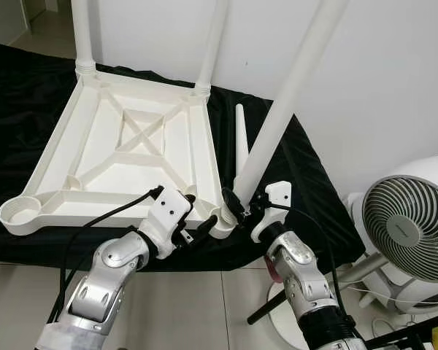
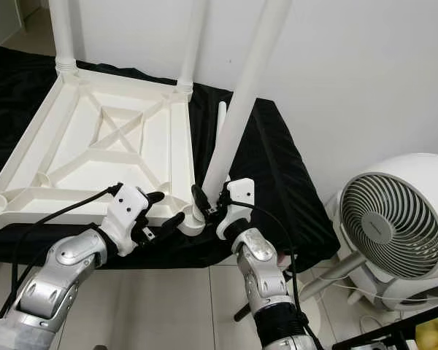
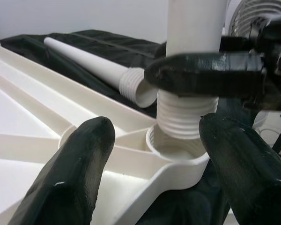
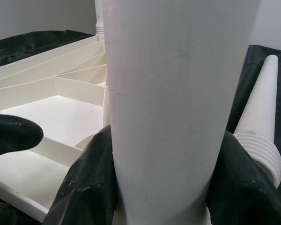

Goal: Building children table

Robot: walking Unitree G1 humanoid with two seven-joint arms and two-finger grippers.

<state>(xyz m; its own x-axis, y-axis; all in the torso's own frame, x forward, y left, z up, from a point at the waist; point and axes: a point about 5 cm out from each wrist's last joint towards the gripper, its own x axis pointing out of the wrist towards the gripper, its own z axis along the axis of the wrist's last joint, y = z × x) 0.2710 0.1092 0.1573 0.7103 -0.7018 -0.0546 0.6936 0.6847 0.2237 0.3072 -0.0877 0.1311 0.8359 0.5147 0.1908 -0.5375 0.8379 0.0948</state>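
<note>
White children's table (image 1: 124,157) lies upside down on a black cloth (image 1: 292,168); two legs stand in its far corners. Right pincer (image 1: 241,206) grasps a third table leg (image 1: 288,95), tilted, threaded end just above the near right corner socket (image 3: 175,157). Left pincer (image 1: 197,230) released, fingers either side of that socket. Loose leg (image 1: 241,138) lies on the cloth just beside. White fan (image 1: 412,226) on the floor, right.

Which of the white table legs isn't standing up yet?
The loose leg lying flat on the black cloth, beside the one the right pincer grips; the other two stand in far corner sockets.
</note>
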